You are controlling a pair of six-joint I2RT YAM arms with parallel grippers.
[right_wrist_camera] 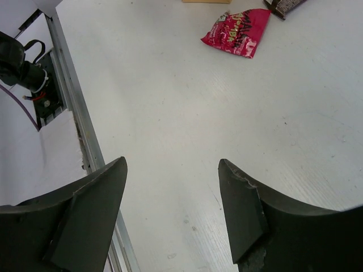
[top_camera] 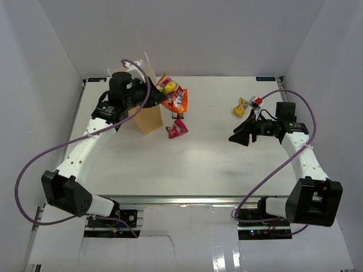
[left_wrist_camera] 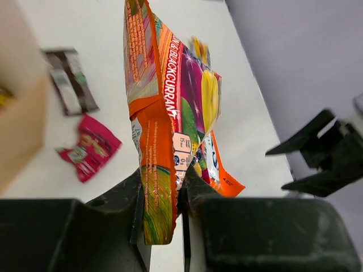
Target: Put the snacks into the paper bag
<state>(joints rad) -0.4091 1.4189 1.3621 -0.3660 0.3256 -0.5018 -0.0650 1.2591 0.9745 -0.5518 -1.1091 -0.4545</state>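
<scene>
Closest to the left wrist lens, the left hand (left_wrist_camera: 161, 187) is clenching its two dark fingers (left_wrist_camera: 122, 195) on the edge of one large glossy orange snack bag (left_wrist_camera: 170, 113) printed with fruit, which is stretching away from the fingers over the white counter (top_camera: 198, 164); whether its far end is touching the surface cannot be told. From above, this bag (top_camera: 173, 99) is sitting just beside the upper right side of the one tall tan paper bag (top_camera: 148, 116), which is standing upright near the far left of the counter, with the left hand (top_camera: 156, 96) reaching across its top. Three more snacks are lying loose on the counter. One crumpled pink-red packet (top_camera: 177, 129) is lying near the paper bag's right side, one dark brown bar (left_wrist_camera: 69, 82) is lying just beyond it, and one small yellow packet (top_camera: 241, 106) is lying well apart on the far right. The right hand (right_wrist_camera: 173, 170) is standing released, its two fingers spread wide over bare counter and gripping nothing, near the yellow packet.
</scene>
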